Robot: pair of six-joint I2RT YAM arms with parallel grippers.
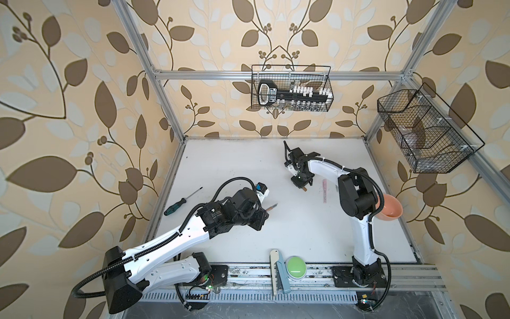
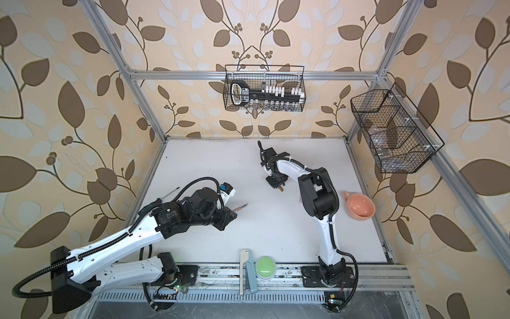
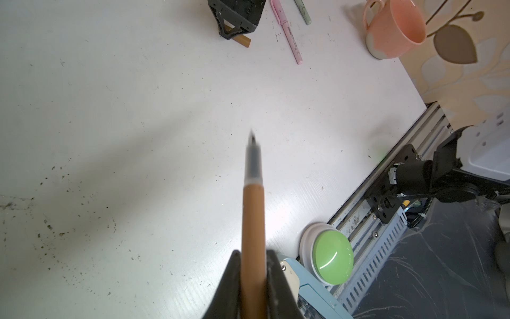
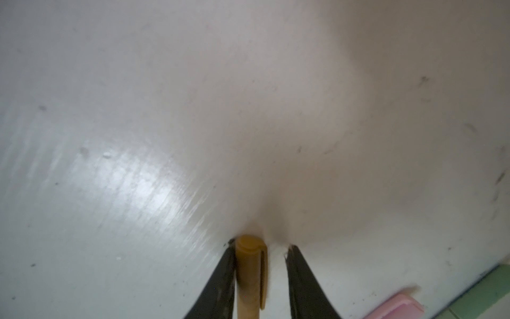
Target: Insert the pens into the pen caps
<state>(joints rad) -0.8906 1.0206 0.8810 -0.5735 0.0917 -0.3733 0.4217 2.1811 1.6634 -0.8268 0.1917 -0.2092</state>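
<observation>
Holding the brown pen (image 3: 253, 215) in my left pincer (image 3: 252, 256), clamped on the rear of the barrel, I have it raised off the surface (image 3: 110, 110) with the dark tip pointing out ahead. My right pincer (image 4: 260, 245) is down on the surface with its jaws apart around the brown cap (image 4: 248, 270). The cap lies along them, touching one jaw with a clear gap to the other.

That off-centre cap is my first worry. As the far jaw comes in, I think it could shove the cap sideways, or roll it on its clip, so that I clamp it crooked or squeeze it out altogether.

The second is which way it faces. The rounded, closed end sits at my fingertips, so the mouth seems to point back toward my wrist. If I lift it like that, the pen may find no open way in and I would have to put it down and take it again.

The third is on the left. So much barrel sticks out past my grip that a small wobble at the wrist becomes a large one at the tip. The tip could strike the cap's rim instead of the mouth, or the pen could slide back through my jaws when I push.

The pink pen (image 3: 287, 33) and green pen (image 3: 303, 12) lie just beside the right pincer. A careless lift might knock them. I cannot tell whether they wear caps.
</observation>
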